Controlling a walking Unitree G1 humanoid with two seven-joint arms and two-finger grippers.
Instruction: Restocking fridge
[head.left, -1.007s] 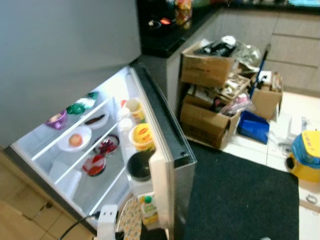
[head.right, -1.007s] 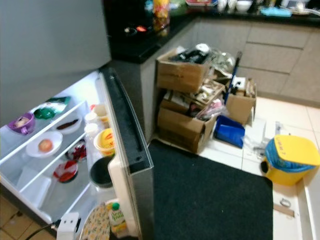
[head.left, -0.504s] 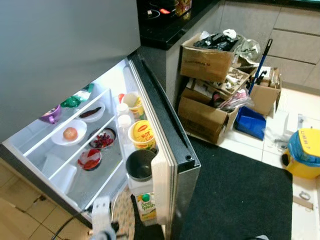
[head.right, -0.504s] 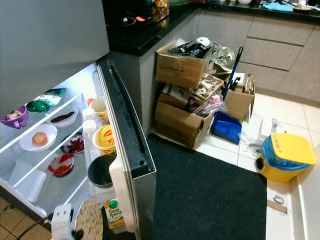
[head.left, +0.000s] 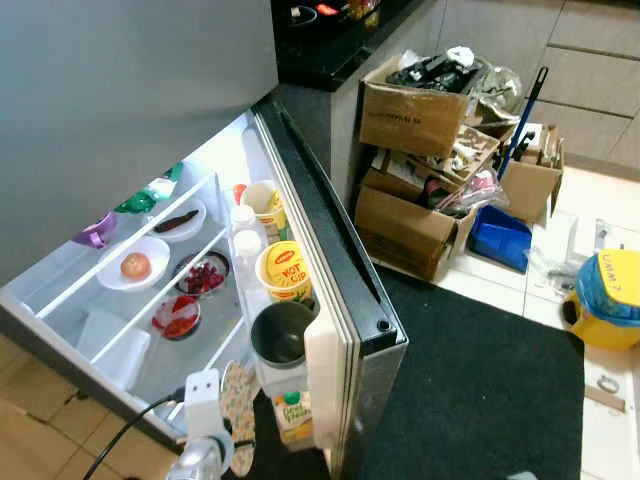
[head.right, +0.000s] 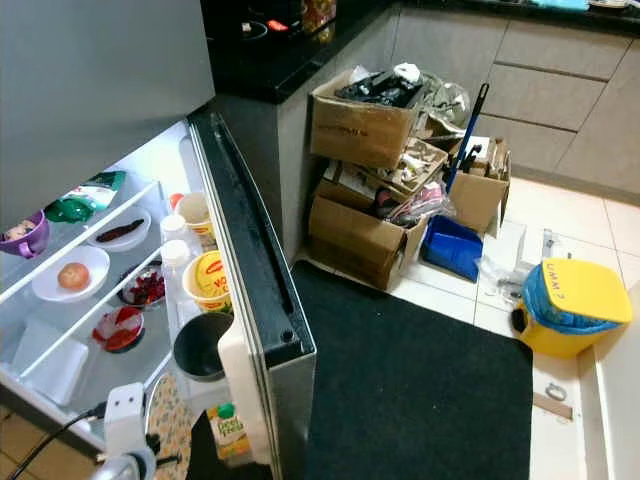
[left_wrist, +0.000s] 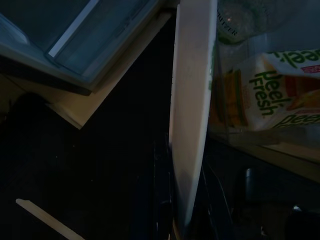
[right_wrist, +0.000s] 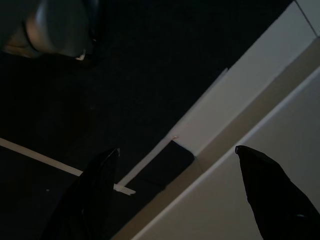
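The fridge (head.left: 100, 120) stood open, its door (head.left: 330, 260) ajar. The right end effector (right_wrist: 175, 195) hung spread over the dark mat; the left end effector's state could not be told. Approaching squarely would help. Door shelves held one juice carton (head.left: 293, 418), one dark pot (head.left: 281, 334), one yellow tub (head.left: 283, 271), two white bottles (head.left: 247, 245).

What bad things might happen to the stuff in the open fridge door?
The black pot sits open-topped in a crowded door rack beside the yellow tub; a bump might tip them. The juice carton stands low near the left pincer, which might knock it. The fridge stands open, so food may warm.
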